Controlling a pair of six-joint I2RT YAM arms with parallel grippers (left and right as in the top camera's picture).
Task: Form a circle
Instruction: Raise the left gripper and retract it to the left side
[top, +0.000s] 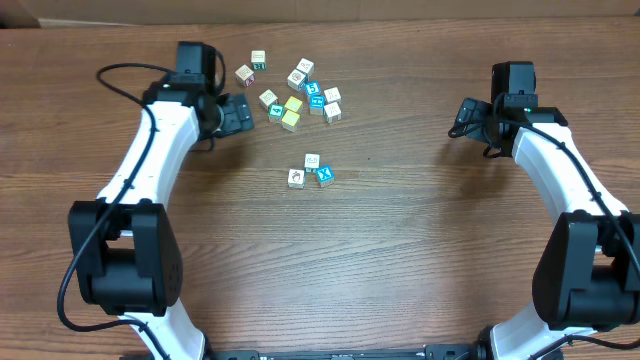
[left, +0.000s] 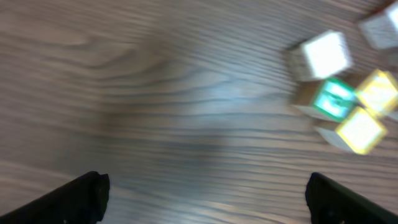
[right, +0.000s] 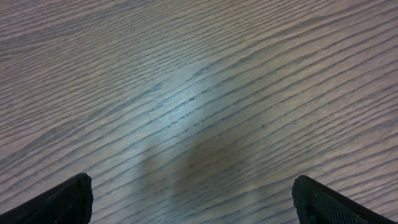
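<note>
Near the table's middle lies the circle (top: 311, 171), a tiny tight cluster of two white-faced cubes and one bright blue-faced cube (top: 325, 176). My left gripper (top: 240, 114) stands open at the upper left, just left of the loose scatter and well above the cluster. Its blurred wrist view shows the left gripper (left: 205, 194) empty over bare wood, with a white cube (left: 323, 55), a teal cube (left: 336, 99) and yellow cubes (left: 359, 129) at the upper right. My right gripper (top: 466, 118) is open far to the right, and the right gripper (right: 193, 196) has only wood between its fingers.
A loose scatter of white, yellow and teal cubes (top: 293, 92) lies at the back centre-left, right of the left gripper. The brown wooden table (top: 400, 250) runs under everything. A black cable (top: 120, 75) loops by the left arm.
</note>
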